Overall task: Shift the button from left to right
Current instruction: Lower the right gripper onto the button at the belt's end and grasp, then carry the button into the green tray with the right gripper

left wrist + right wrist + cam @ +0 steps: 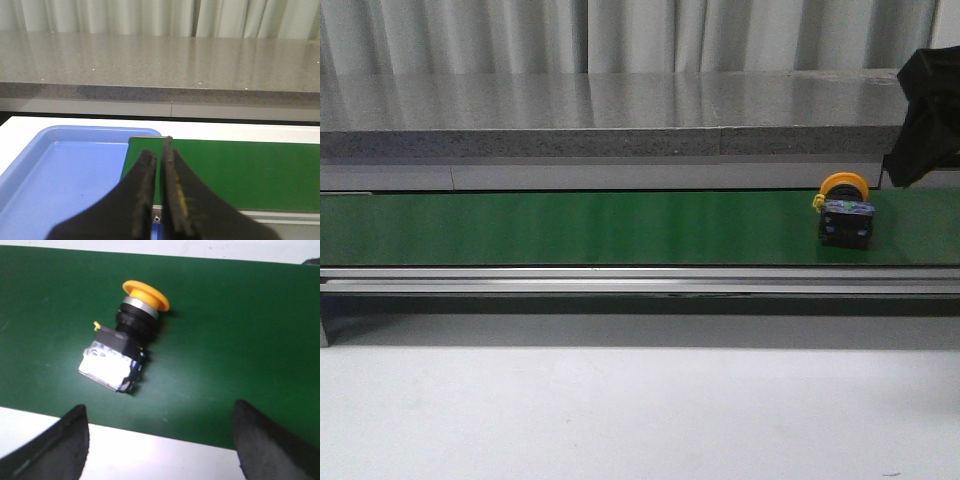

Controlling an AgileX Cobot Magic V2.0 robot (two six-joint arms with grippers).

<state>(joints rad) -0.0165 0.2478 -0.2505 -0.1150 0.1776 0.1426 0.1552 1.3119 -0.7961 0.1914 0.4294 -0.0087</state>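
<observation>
Blue tray (65,175): left wrist only

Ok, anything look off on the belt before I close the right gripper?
Only the button: it lies on its side on the green belt, yellow head pointing away from the robot, not upright. The right gripper is open with the button between its fingers' line. No damage shows.

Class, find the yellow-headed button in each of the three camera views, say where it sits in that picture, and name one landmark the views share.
Front view: the button lies on its side at the right end of the green belt.
Left wrist view: not in it; only the shut left gripper, a blue tray and belt.
Right wrist view: upper centre-left, on the belt, beyond the open right gripper.
Shared landmark: the green belt.
</observation>
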